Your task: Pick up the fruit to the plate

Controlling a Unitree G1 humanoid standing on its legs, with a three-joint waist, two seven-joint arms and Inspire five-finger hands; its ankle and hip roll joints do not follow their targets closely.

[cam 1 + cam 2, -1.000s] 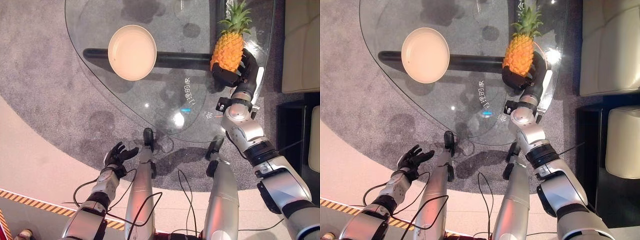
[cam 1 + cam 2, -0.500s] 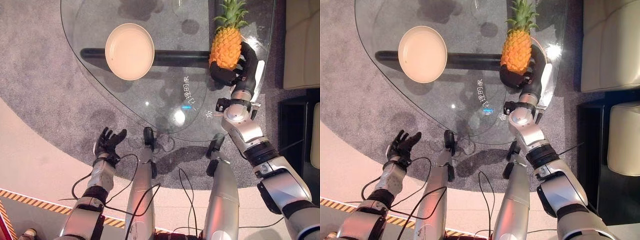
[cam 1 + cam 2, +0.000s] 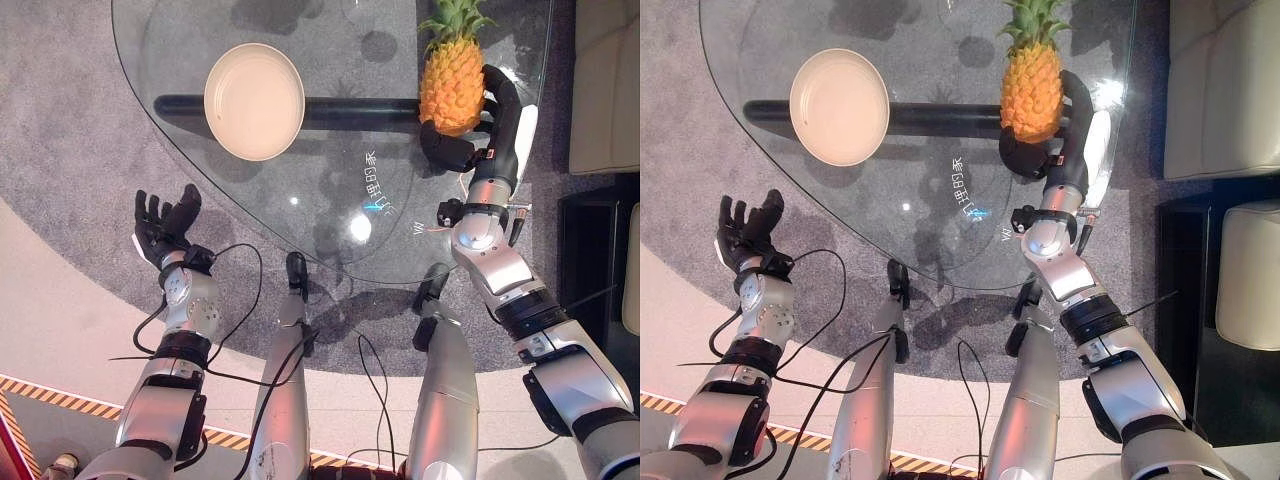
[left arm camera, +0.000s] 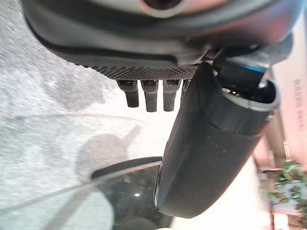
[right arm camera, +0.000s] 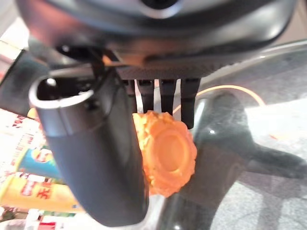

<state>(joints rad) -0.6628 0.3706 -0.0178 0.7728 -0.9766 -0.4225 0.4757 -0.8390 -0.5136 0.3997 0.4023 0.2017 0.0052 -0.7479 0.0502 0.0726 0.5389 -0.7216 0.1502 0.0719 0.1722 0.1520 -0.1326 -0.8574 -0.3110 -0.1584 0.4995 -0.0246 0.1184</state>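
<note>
1. Already your right hand [image 3: 462, 138] is clamped round the pineapple [image 3: 450, 85], held on its side at the far right of the glass table [image 3: 330, 200], crown pointing away from you.
2. The plate [image 3: 254, 100] lies well to the pineapple's left, so I'd judge the carry runs leftward across the glass.
3. Your left hand [image 3: 165, 228] hangs spread and empty off the table's near-left edge.
</note>
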